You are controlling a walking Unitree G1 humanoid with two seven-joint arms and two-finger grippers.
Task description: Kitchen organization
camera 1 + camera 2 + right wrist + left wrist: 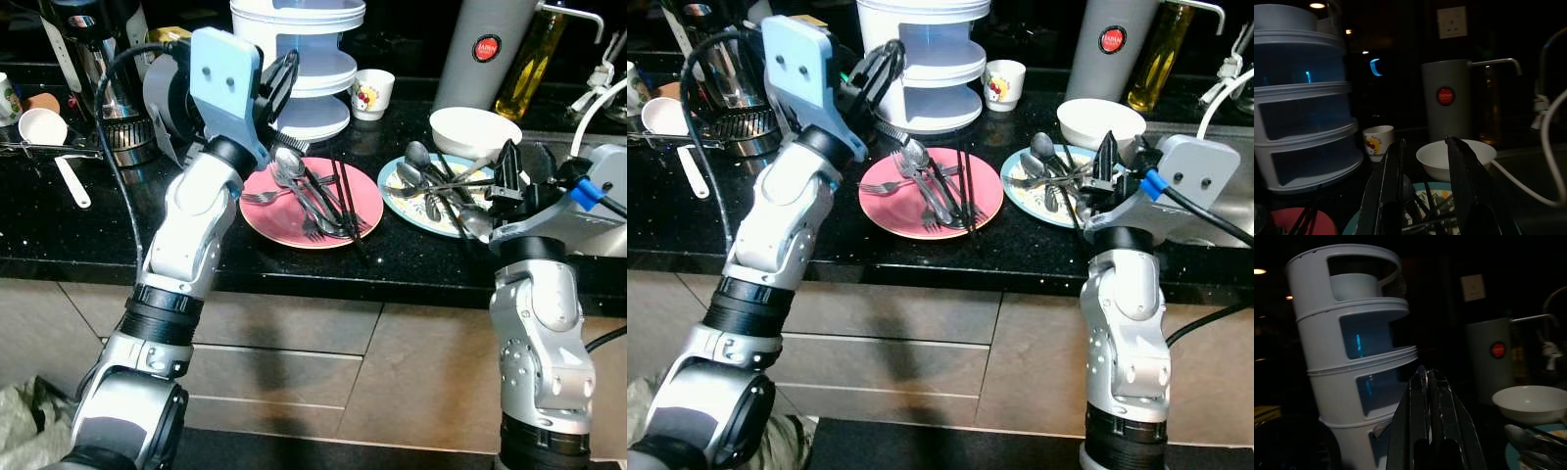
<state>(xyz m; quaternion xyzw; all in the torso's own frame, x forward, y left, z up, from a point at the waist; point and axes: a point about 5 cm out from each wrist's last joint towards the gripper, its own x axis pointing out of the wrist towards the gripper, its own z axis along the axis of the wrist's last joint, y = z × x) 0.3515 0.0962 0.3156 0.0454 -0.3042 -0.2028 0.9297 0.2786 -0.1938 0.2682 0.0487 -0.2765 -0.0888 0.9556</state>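
A pink plate (265, 217) on the black counter carries forks, spoons and black chopsticks (345, 201). To its right, a light blue plate (394, 192) holds several spoons (419, 157). My left gripper (281, 80) is raised just behind the pink plate, in front of the white tiered holder (313, 69). In the left wrist view its fingers (1420, 396) press together with nothing seen between them. My right gripper (508, 157) hovers at the blue plate's right edge. It is open and empty, fingers (1462, 161) pointing over the spoons.
A white bowl (475, 129) sits behind the blue plate, with a grey flask (485, 49) and an oil bottle (529, 64) further back. A small printed cup (373, 93) stands beside the holder. A coffee machine (98, 49) and white scoop (44, 127) occupy the left.
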